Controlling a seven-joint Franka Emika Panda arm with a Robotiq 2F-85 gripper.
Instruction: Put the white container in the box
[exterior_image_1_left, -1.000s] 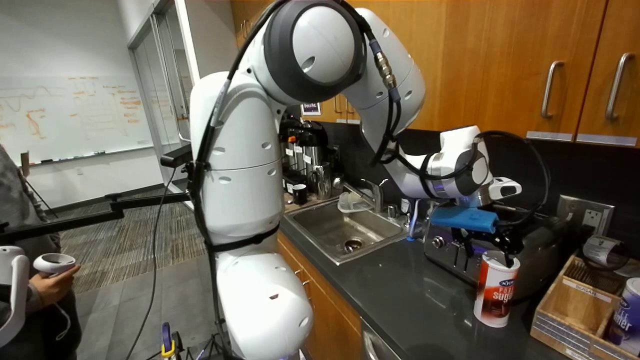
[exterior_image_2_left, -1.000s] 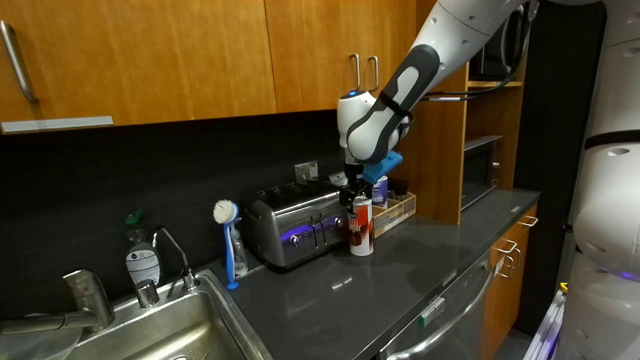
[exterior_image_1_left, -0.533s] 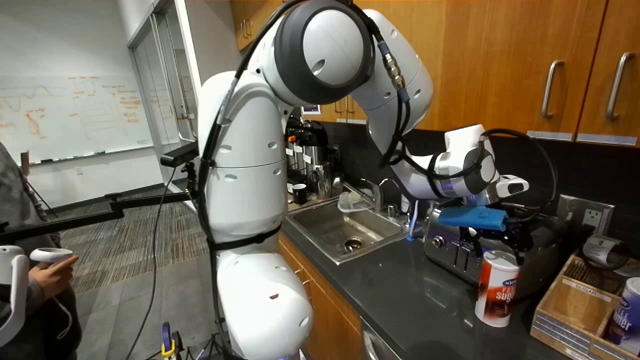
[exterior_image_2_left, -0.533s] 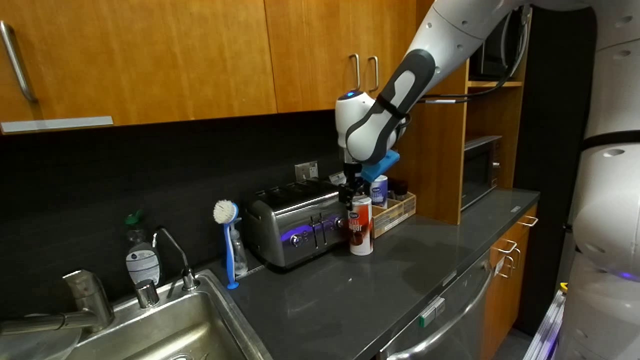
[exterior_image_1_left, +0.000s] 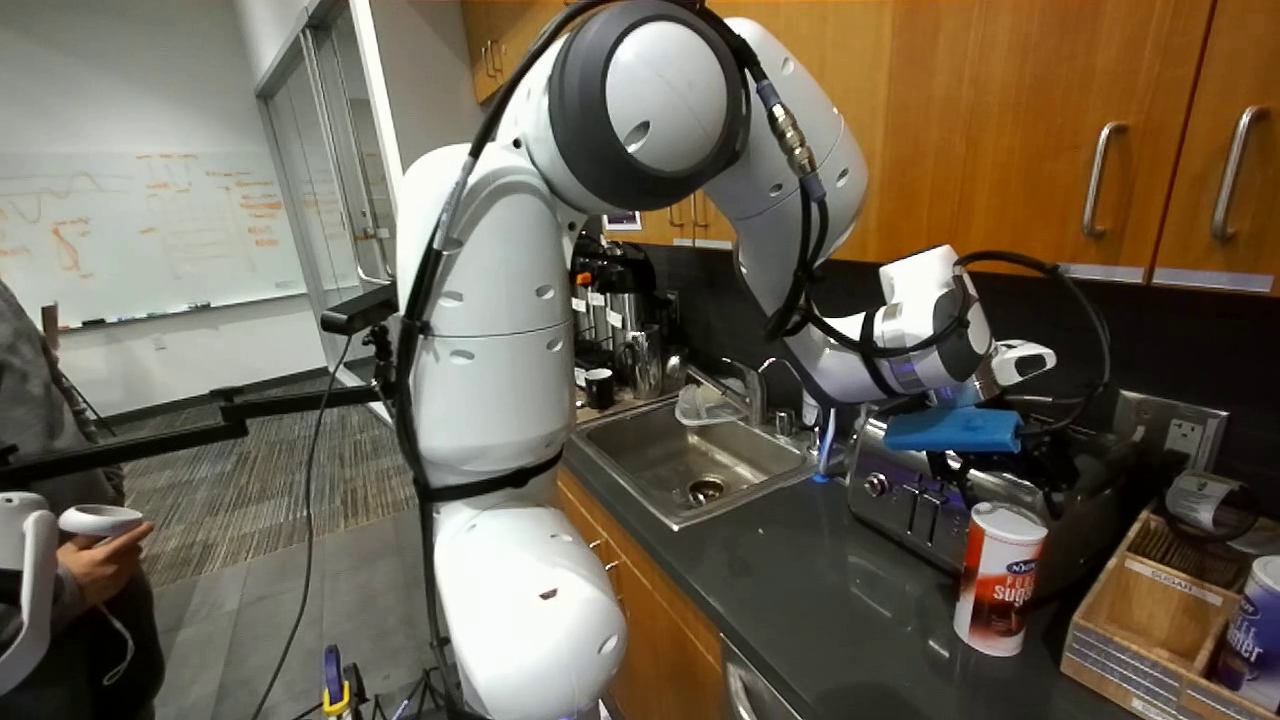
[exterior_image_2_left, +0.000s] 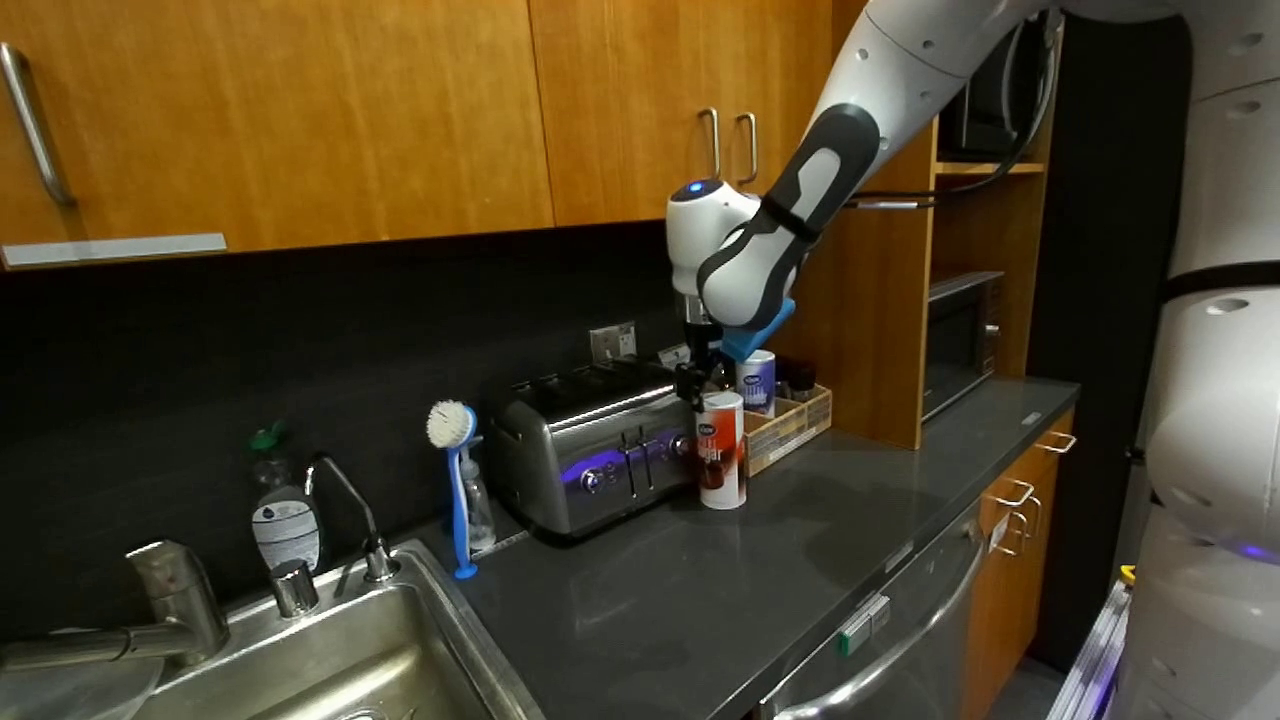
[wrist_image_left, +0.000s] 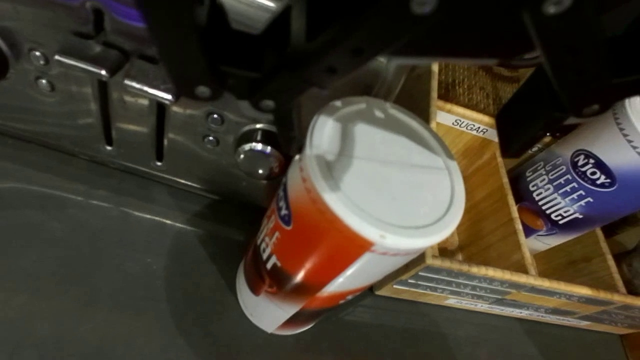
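The white container (exterior_image_1_left: 1001, 580) is an upright canister with a red sugar label and white lid. It stands on the counter by the toaster in both exterior views (exterior_image_2_left: 721, 450). In the wrist view the white container (wrist_image_left: 345, 215) fills the middle, its lid just below the fingers. The box (exterior_image_1_left: 1150, 620) is a low tan wooden organizer with compartments, right of the canister; it also shows in the wrist view (wrist_image_left: 480, 210). My gripper (wrist_image_left: 405, 130) is open, with its dark fingers wide apart around the lid's far side. It holds nothing. Whether a finger touches the lid is unclear.
A silver toaster (exterior_image_2_left: 600, 445) stands close beside the canister, against the dark wall. A blue creamer canister (wrist_image_left: 575, 185) sits in one compartment of the box. A sink (exterior_image_1_left: 700, 460) and a blue brush (exterior_image_2_left: 460, 490) are farther along the counter. Cabinets (exterior_image_1_left: 1000, 130) hang above.
My gripper has moved slightly rightward and up in an exterior view; a finger that stood before the lid is now behind it. The canister has shifted slightly right there.
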